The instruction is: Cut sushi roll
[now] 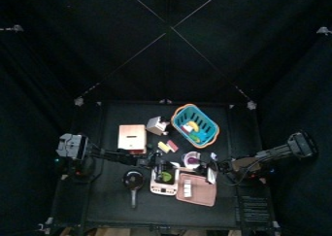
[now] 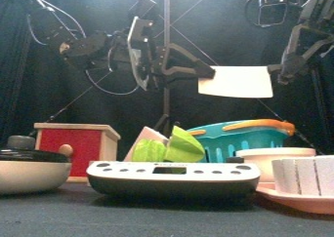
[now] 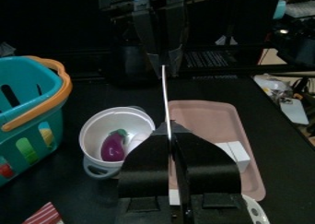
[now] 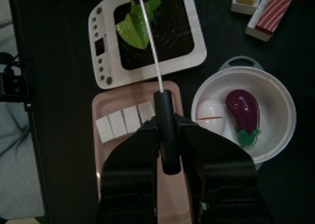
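Note:
The sushi roll [image 4: 123, 124] lies as a short row of white chunks on a pink board [image 4: 135, 177]; it also shows at the board's edge [image 3: 234, 152] and low on the right [image 2: 303, 175]. A white-bladed knife [image 2: 235, 82] hangs in the air above the table. I see its blade edge-on as a thin line [image 3: 164, 99] running from my left gripper [image 3: 164, 140] to the other arm. My right gripper [image 4: 164, 99] is shut on the knife's black handle, above the board and a little to one side of the roll.
A white bowl [image 4: 277, 89] holding a purple eggplant sits beside the board. A white scale [image 4: 105, 43] carries a green leaf. The teal basket [image 3: 25, 99], a red box [image 2: 76, 143] and a black pan [image 2: 26, 168] stand around them.

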Controlling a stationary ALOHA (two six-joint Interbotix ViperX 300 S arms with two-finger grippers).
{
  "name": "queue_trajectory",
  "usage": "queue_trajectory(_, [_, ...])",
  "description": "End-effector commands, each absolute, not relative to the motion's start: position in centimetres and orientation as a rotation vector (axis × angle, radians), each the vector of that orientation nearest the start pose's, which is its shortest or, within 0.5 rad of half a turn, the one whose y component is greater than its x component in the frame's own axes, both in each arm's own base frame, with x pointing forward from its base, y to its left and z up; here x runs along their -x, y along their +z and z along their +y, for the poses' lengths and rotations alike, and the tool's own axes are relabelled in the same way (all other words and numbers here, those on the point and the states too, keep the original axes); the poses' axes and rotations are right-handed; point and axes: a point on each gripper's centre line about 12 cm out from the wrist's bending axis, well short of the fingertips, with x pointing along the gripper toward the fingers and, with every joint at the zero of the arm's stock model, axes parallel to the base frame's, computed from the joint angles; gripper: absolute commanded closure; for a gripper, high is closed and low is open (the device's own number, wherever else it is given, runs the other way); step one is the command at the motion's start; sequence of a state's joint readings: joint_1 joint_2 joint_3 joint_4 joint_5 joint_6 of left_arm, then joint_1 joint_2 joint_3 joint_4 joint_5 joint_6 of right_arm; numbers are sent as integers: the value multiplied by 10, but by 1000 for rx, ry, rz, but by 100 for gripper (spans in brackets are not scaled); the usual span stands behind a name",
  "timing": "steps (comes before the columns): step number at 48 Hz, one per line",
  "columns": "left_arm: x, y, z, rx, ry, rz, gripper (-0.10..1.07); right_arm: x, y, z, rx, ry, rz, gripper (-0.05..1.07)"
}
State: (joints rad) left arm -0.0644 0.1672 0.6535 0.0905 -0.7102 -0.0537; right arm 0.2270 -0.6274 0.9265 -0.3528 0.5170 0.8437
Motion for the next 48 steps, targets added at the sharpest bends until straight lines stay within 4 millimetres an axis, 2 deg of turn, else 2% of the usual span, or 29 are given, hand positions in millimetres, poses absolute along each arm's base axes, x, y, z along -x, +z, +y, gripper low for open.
queue_trajectory(1, [-434,187,-43,-19,-144,95,69,-238,236,35,-364,-151,757,60])
queue_trajectory(24, [-449,156,-82,-20,-203,267,69,-219,195,60,-475,-95,897,60])
queue_trajectory(32, [-457,143,-90,-15,-208,310,69,-219,189,66,-491,-83,922,60])
queue_trajectory(40, [-460,137,-97,5,-206,328,69,-220,180,81,-483,-45,965,60])
queue_trajectory(48, [-461,130,-100,23,-196,365,69,-224,170,84,-457,-54,1003,60])
